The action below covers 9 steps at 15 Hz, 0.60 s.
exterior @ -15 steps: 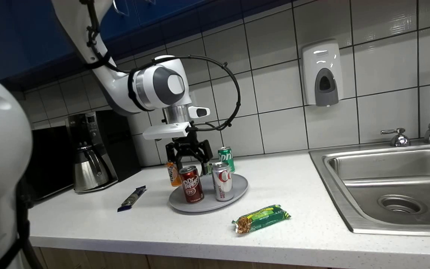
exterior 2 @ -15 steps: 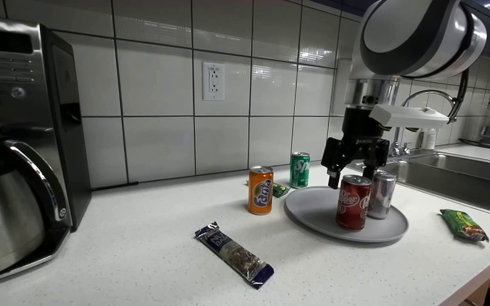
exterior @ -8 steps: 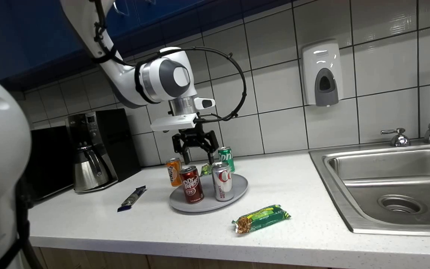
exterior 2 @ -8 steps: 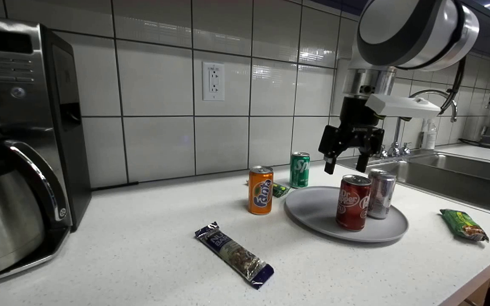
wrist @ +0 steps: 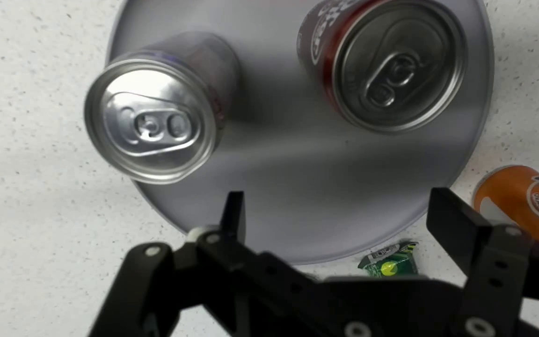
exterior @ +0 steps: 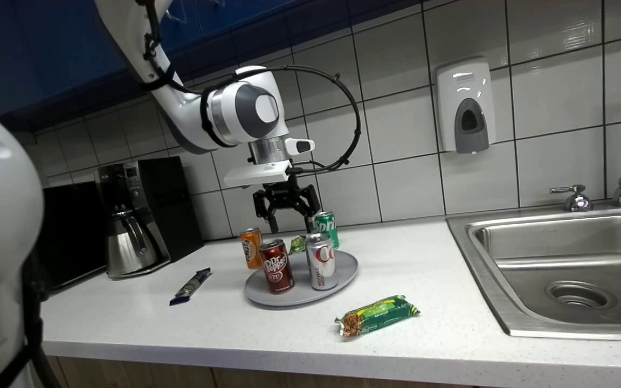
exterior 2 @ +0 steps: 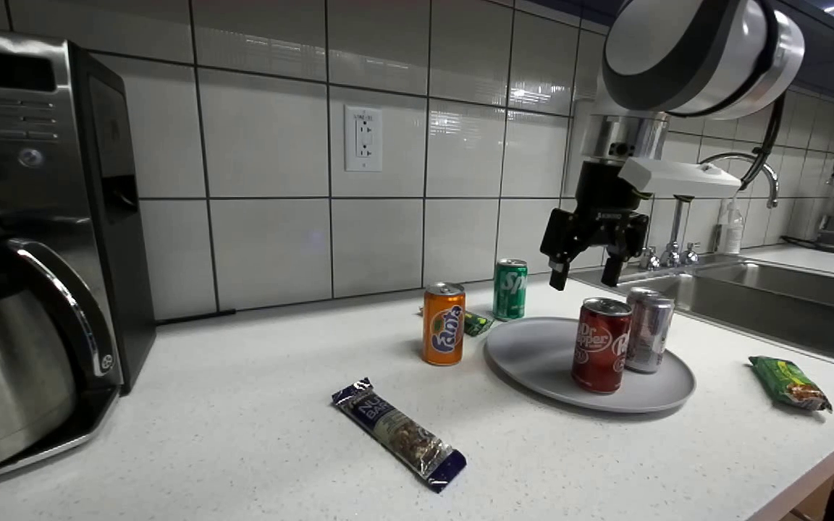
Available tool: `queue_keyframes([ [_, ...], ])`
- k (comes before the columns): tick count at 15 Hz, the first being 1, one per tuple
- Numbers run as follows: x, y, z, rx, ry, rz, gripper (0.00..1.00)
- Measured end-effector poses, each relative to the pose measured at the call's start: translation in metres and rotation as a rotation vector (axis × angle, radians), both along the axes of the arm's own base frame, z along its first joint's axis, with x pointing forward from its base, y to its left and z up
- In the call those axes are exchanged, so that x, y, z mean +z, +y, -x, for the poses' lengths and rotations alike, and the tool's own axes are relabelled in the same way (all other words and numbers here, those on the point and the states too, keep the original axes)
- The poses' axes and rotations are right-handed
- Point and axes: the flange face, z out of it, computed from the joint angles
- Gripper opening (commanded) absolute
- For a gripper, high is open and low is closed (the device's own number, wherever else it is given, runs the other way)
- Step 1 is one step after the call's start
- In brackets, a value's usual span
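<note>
Above the back part of a round grey plate (exterior 2: 533, 354), my gripper (exterior 2: 583, 282) hangs open and holds nothing. Two cans stand upright on the plate: a dark red Dr Pepper can (exterior 2: 601, 354) and a silver Coke can (exterior: 321, 264). Both fingertips are higher than the can tops and apart from them. From the wrist, the can lids lie ahead of the fingers, and bare plate shows between the fingertips of my gripper (wrist: 336, 196). The silver can (wrist: 152, 124) is on the left there, the red one (wrist: 398, 68) on the right.
An orange Fanta can (exterior 2: 444, 325) and a green Sprite can (exterior 2: 510, 291) stand beyond the plate, near a green packet (wrist: 391, 262). A nut bar (exterior 2: 399, 434) and a green-wrapped bar (exterior: 379, 316) lie on the counter. A coffee maker (exterior: 149, 215) and sink (exterior: 483, 269) flank them.
My gripper has risen from among the cans to above their tops and shifted slightly sideways, slowing in the last half second. Its fingers have stayed apart. The cans and plate look unmoved.
</note>
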Motion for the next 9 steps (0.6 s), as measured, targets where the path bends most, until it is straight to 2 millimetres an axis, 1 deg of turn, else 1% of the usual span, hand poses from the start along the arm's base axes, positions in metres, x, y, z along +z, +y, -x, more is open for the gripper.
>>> queue_keyframes([
  [4, -0.002, -0.002, 0.0, -0.004, 0.0, 0.008, 1.0],
  [9, -0.002, -0.018, -0.006, -0.015, -0.006, 0.037, 1.0],
])
